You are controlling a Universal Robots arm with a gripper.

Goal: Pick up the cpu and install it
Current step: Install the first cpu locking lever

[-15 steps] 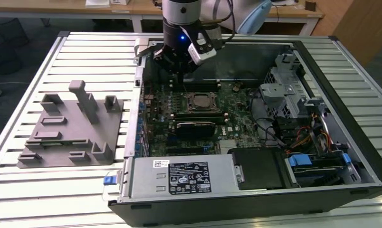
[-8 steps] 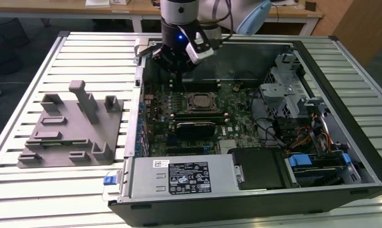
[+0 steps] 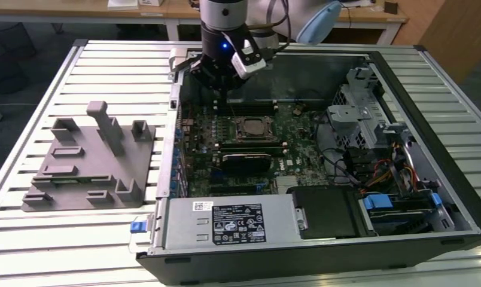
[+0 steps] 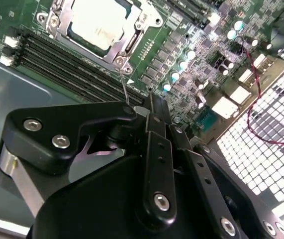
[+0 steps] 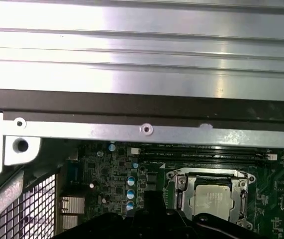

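Seating cpu (image 4: pixel 98 22) shows in socket (image 4: pixel 57 24).

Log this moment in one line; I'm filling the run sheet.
gripper: above board, holding nothing seen | cpu: seated in socket | case: open

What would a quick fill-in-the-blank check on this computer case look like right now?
1. The cpu sits in its ____ on the green board.
2. The gripper hangs over the open ____.
3. In the exterior view, the grey plastic fixture lies to the case's ____.

Missing words: socket; case; left
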